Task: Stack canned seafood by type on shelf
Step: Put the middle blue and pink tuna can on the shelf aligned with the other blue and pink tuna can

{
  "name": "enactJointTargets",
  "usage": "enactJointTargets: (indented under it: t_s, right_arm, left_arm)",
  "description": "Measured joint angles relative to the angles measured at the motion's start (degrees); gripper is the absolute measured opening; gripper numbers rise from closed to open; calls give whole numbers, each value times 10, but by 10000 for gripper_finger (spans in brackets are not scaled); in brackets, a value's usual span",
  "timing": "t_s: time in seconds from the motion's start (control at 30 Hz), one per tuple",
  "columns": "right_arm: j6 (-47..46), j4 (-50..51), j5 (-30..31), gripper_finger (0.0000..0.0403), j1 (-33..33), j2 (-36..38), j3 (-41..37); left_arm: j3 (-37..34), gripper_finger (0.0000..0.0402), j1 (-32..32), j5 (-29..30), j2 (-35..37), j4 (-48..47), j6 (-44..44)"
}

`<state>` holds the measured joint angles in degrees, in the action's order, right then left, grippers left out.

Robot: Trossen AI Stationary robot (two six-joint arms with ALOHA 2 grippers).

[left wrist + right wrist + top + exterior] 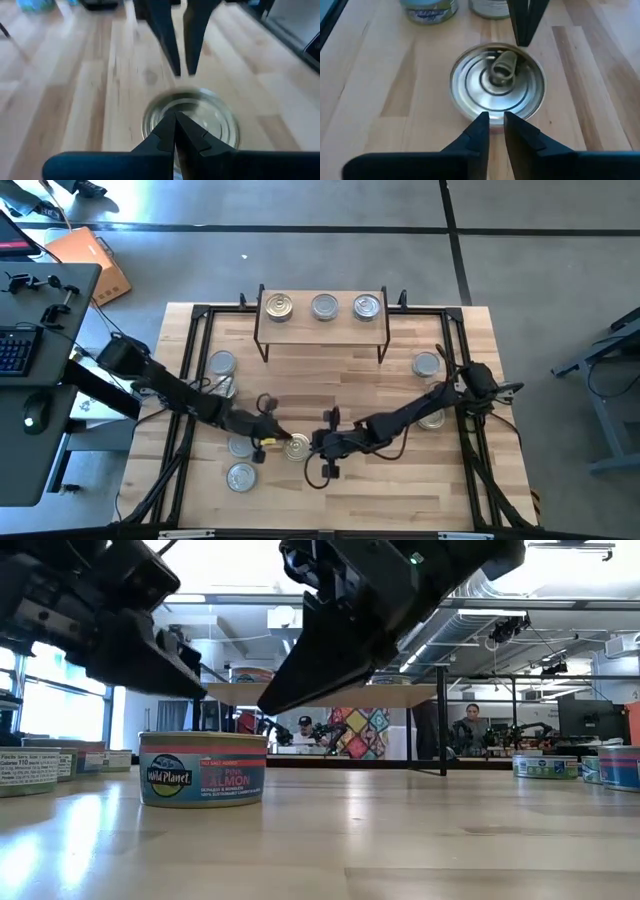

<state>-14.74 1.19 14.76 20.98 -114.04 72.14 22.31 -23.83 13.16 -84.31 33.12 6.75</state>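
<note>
Salmon tin (297, 446) sat front-centre, 6 o'clock from shelf (323, 323). Left gripper (274, 439) closed, empty, at its 9; right gripper (318, 442) nearly closed at 3 (probably bracketing it for repositioning).

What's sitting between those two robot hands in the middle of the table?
One salmon tin, standing upright on the tabletop. In the high view the left hand and right hand flank it; each wrist view shows the other hand's fingers just beyond its lid.
</note>
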Motion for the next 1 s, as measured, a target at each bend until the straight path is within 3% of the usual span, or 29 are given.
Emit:
enactJointTargets:
  t_s: [0.23,0.37,0.53,0.77,1.0]
  right_arm:
    - [43,4,-11,125,6,0,1]
    - [101,0,-10,150,6,-7,1]
    - [165,-10,-12,166,6,-26,1]
    - [173,-21,-12,181,4,-29,1]
    - [213,-43,-12,181,4,-29,1]
  left_arm:
    - [20,0,2,57,-15,-86,52]
    - [21,0,2,60,-14,-91,52]
    - [21,0,2,69,-12,-93,51]
    - [22,0,-10,54,22,-92,73]
    - [21,0,-13,54,-17,-90,87]
